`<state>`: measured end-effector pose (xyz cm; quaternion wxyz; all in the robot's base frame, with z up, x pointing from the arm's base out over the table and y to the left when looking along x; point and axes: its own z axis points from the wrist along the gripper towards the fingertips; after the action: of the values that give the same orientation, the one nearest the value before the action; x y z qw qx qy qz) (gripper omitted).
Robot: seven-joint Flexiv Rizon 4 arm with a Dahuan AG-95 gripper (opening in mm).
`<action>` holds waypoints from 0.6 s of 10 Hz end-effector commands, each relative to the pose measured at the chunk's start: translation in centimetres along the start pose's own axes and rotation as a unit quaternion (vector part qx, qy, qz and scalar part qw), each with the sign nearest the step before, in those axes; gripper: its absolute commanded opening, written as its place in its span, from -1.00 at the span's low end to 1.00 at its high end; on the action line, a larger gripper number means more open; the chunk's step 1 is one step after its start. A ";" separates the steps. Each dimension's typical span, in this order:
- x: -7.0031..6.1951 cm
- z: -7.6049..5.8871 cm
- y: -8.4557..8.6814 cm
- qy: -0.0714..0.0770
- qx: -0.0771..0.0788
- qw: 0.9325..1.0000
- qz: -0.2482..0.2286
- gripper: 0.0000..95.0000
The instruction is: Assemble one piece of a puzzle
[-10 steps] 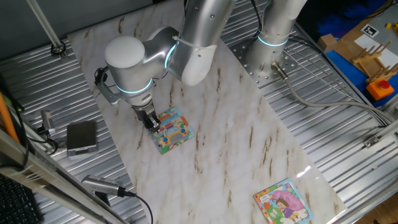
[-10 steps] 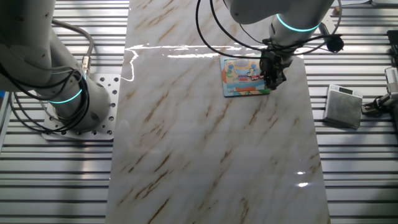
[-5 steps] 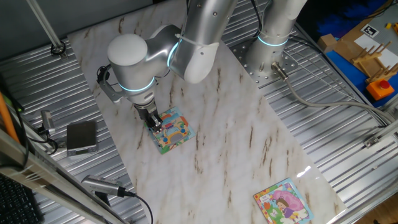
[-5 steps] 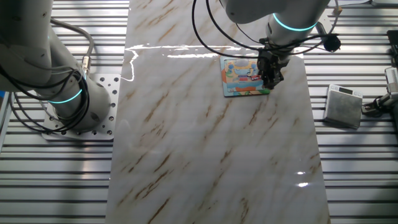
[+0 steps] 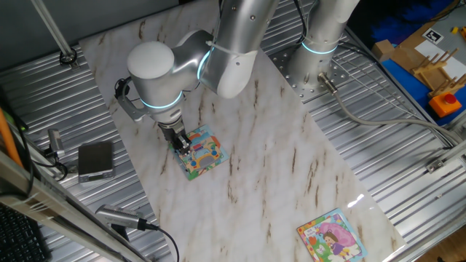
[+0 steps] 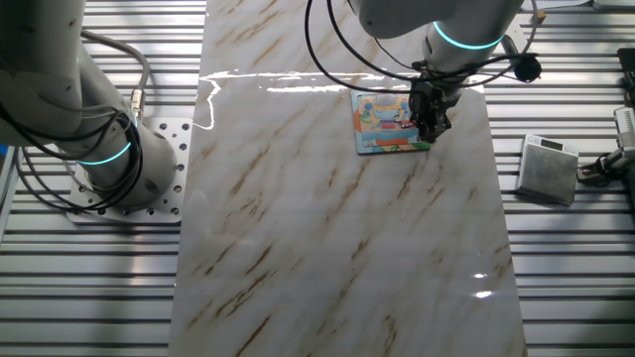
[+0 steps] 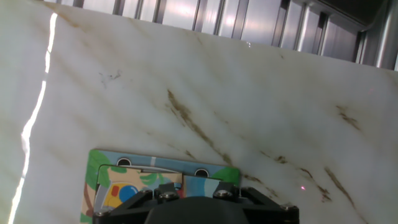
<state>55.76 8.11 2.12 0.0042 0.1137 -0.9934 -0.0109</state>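
The puzzle is a small square board with a teal, green and orange border, lying flat on the marble slab. My gripper points down at its left edge, fingers close together. In the other fixed view the gripper stands over the right side of the puzzle. The hand view shows the puzzle just ahead of the gripper's black body, which hides the fingertips. The piece is hidden; I cannot tell whether it is held.
A second square puzzle with a pink-dressed girl lies at the slab's near right corner. A grey box sits on the ribbed metal left of the slab. My own arm's base stands at the back.
The arm and gripper have shifted slightly, a few pixels toward the far side of the puzzle. The puzzle has not moved.
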 end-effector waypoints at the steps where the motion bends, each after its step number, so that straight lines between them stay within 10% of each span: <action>1: 0.2 0.2 -0.3 -0.001 0.000 1.000 -0.003 -0.20; 6: 1.0 0.3 -1.2 0.000 0.001 1.000 -0.010 -0.20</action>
<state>54.95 6.65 1.78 0.0031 0.1242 -0.9922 -0.0097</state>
